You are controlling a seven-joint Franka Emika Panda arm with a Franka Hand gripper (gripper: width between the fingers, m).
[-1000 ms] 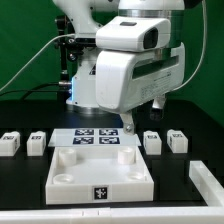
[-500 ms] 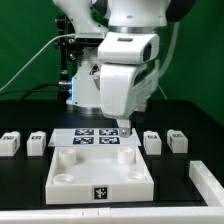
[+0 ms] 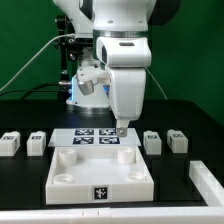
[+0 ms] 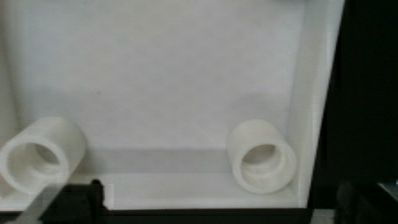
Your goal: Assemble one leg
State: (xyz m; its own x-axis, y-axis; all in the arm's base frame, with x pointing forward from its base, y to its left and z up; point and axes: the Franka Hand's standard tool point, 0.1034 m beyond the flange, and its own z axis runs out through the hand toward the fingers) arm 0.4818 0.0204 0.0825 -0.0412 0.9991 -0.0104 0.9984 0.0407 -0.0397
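Exterior view: end effector (image 3: 121,128) low over the marker board (image 3: 97,139), just behind the far edge of the slab (image 3: 80,178), about the middle of the surface (image 3: 20,178). Touching nothing, as far as can be told. Wrist view: fingertips (image 4: 68,205) wide apart, nothing between them, only the white slab below with two round sockets (image 4: 263,158). So: empty, fingers spread.

Task parts all in one row on the surface, none in a socket. Nearest leg (image 3: 152,143) just beside the slab's far corner on the exterior view's right; outer leg (image 3: 177,140) next to it, closer to that edge of the surface. Two left legs (image 3: 37,143) likewise beside the other far corner, toward the exterior view's left edge.

Judged step: the very beginning, reaching for the slab's far edge; no grasp made, nothing fitted. Probably the slab as target, but not certain.

Next move, as a judgement: shift slightly toward the exterior view's left, come down at the slab's far edge with fingers open, then close. Later carry a leg to a corner socket and set in upright. Most needed: good centring, since such a small block tips easily.
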